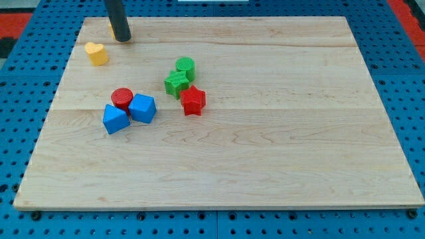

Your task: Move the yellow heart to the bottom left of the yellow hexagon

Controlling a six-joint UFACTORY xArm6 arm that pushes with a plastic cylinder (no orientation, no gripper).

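Note:
The yellow heart (97,53) lies near the board's top left corner. My tip (122,39) rests on the board just up and to the right of the heart, a small gap away from it. A sliver of a yellow block (110,27), likely the yellow hexagon, shows at the left edge of the rod, mostly hidden behind it. The heart sits below and slightly left of that sliver.
A green cylinder (185,66), green star (176,83) and red star (193,100) cluster at the centre-left. A red cylinder (122,98) and two blue blocks (142,108) (115,119) cluster lower left. The wooden board (279,146) lies on a blue pegboard.

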